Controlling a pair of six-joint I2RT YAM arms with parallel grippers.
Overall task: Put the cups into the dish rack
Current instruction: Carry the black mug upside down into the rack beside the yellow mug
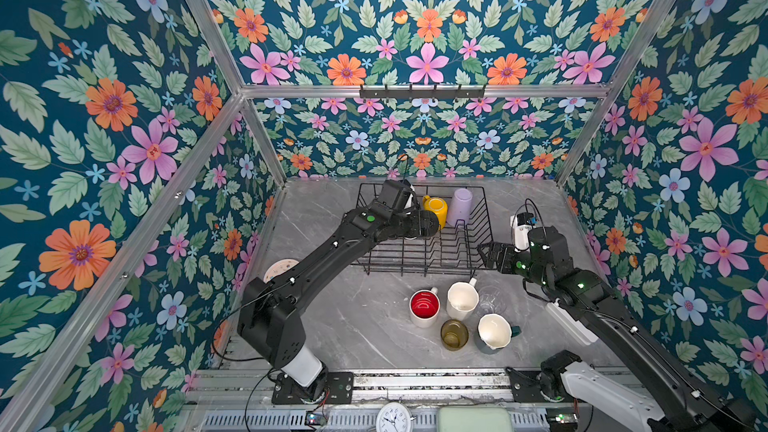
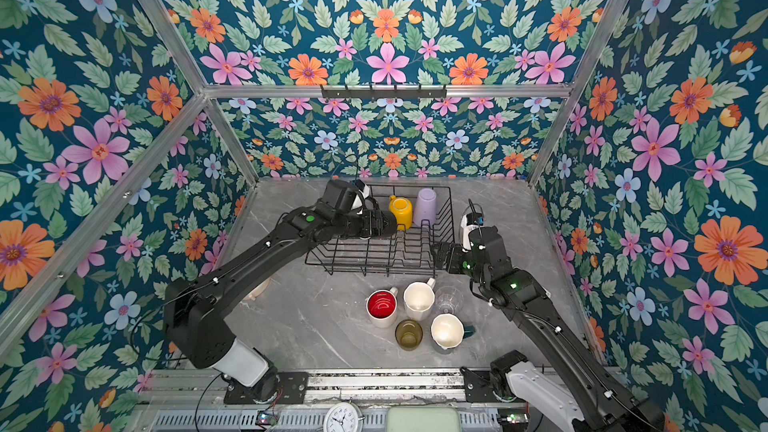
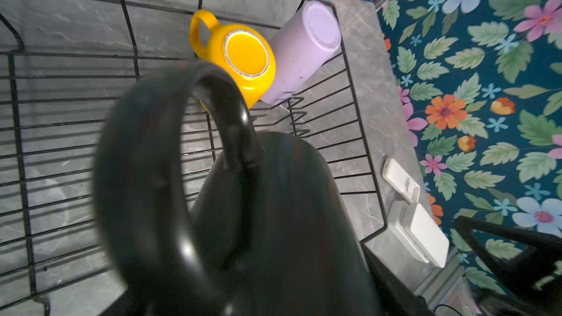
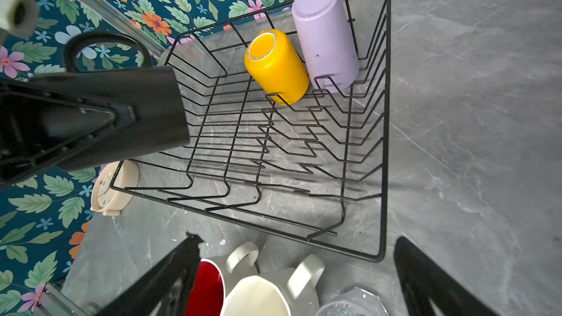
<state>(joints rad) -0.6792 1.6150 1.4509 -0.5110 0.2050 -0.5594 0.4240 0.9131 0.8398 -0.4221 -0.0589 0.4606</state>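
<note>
My left gripper (image 1: 409, 224) is shut on a black mug (image 4: 121, 101) and holds it on its side above the left half of the dish rack (image 1: 484, 218). In the left wrist view that black mug (image 3: 273, 223) fills the foreground. A yellow mug (image 1: 436, 209) and a lilac tumbler (image 1: 460, 206) stand upside down at the rack's far right. In front of the rack stand a white mug with red inside (image 1: 424, 306), a cream mug (image 1: 462, 300), a clear glass (image 1: 490, 300), an amber glass (image 1: 454, 334) and a teal mug (image 1: 494, 332). My right gripper (image 1: 484, 253) hangs open and empty by the rack's near right corner.
A cream alarm clock (image 1: 282, 270) lies left of the rack, partly under my left arm. White boxes (image 3: 422, 232) sit on the table right of the rack. A black hook rail (image 1: 422, 92) hangs on the back frame. A white clock (image 1: 392, 419) lies beyond the front rail.
</note>
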